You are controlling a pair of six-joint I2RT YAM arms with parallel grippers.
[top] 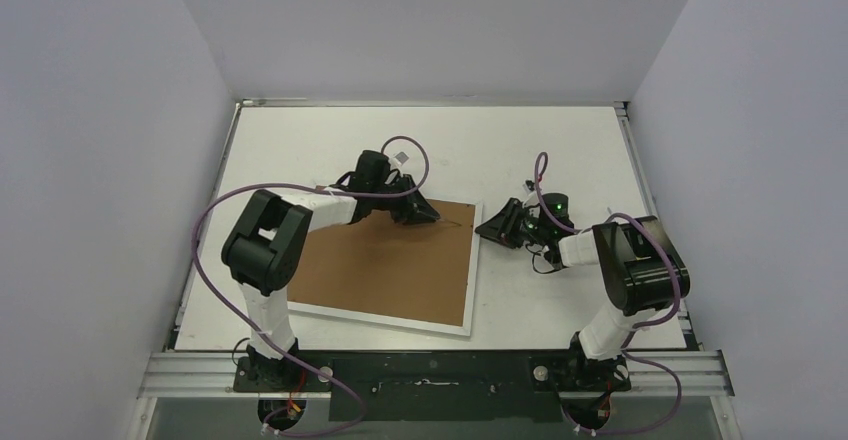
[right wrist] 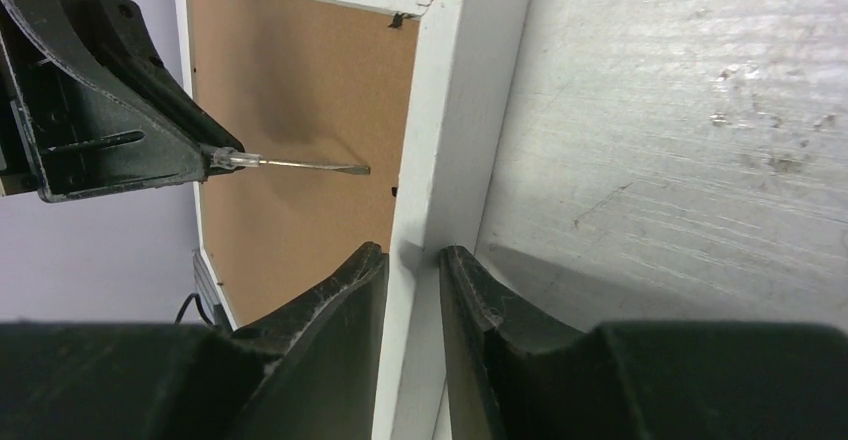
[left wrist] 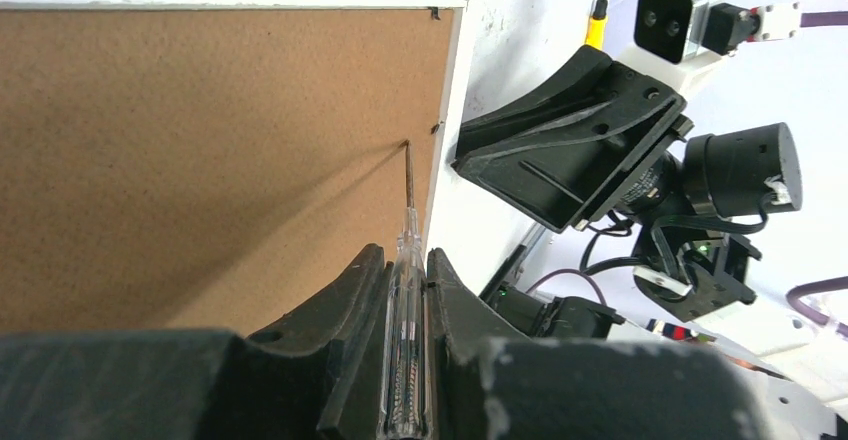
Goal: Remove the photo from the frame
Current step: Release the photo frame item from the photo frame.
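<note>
The frame [top: 470, 295] lies face down on the table, its brown fibreboard back [top: 390, 270] facing up. The photo is hidden beneath that back. My left gripper [top: 424, 214] is shut on a clear-handled screwdriver [left wrist: 408, 260]. The screwdriver's tip rests on the brown back [left wrist: 200, 140] close to the frame's right border. In the right wrist view, the same screwdriver [right wrist: 300, 166] points at the board [right wrist: 290, 80]. My right gripper [right wrist: 412, 252] straddles the white right border [right wrist: 465, 110], one finger over the back and one against the outer side, closing on the rim.
A small white square [top: 400, 155] is fixed to the left gripper. In the left wrist view a yellow-handled tool [left wrist: 596, 30] lies beyond the right gripper [left wrist: 570, 140]. Grey walls enclose the table on three sides.
</note>
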